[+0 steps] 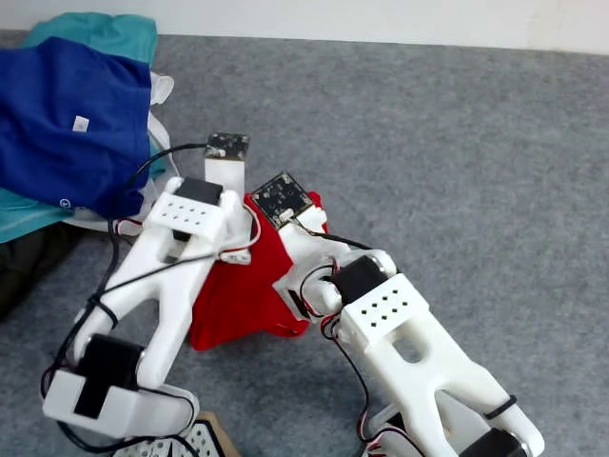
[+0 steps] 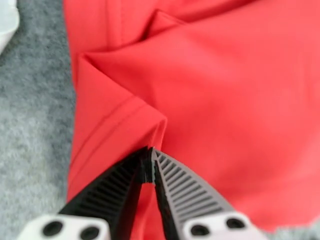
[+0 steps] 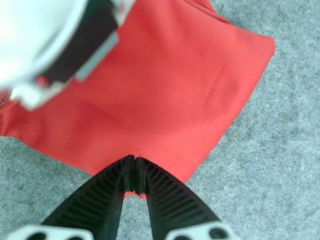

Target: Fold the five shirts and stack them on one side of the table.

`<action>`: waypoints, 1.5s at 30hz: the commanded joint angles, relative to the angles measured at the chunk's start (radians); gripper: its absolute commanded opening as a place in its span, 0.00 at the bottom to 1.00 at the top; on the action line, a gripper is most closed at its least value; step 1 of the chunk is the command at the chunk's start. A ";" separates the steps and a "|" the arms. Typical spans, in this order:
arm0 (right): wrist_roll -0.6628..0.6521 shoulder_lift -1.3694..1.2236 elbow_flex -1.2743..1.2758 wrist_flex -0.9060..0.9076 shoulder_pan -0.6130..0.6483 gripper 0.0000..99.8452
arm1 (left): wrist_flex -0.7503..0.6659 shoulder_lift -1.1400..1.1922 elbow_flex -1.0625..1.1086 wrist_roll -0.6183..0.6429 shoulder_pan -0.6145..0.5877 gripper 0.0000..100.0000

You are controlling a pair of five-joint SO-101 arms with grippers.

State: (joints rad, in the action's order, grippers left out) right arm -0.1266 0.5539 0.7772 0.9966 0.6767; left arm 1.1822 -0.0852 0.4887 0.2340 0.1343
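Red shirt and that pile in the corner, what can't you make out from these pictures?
Red shirt: high view, the arms cover parts of it, so how far it is folded is unclear.
Blue shirt: high view, it covers the teal shirt and the edge cuts both, so no count.
Dark cloth: cut by the edge, unidentifiable.

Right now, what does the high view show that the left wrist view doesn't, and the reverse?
Only the high view: a blue shirt lying on a teal shirt at a corner of the grey table cover. Only the left wrist view: the left pincer shut on a raised fold of the red shirt. Both: the red shirt on that cover.
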 commanded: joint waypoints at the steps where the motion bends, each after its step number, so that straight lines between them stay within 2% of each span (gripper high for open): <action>1: -0.006 0.005 -0.005 -0.018 -0.012 0.01 | -0.051 0.024 -0.045 0.005 -0.085 0.02; 8: -0.006 0.005 -0.005 -0.019 -0.012 0.01 | -0.064 0.030 -0.140 0.005 -0.157 0.02; 15: -0.006 0.005 -0.001 -0.019 -0.012 0.01 | -0.219 0.039 -0.125 0.005 -0.160 0.02; 21: -0.006 0.005 -0.001 -0.019 -0.013 0.01 | -0.336 0.153 -0.156 0.005 -0.232 0.02; 28: -0.006 0.004 0.004 -0.053 -0.015 0.01 | -0.339 0.231 -0.234 0.008 -0.334 0.02; 39: 0.032 0.004 0.004 -0.056 -0.015 0.01 | -0.341 0.231 -0.292 0.009 -0.321 0.02; 42: 0.034 0.004 0.004 -0.058 -0.015 0.01 | -0.285 0.231 -0.295 0.008 -0.303 0.11; 45: 0.034 0.004 0.004 -0.058 -0.015 0.01 | -0.198 0.229 -0.320 0.012 -0.280 0.29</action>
State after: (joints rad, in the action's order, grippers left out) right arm -0.1020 0.5539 0.7833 0.9597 0.6767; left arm 0.8907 0.1557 0.2340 0.2371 -0.1864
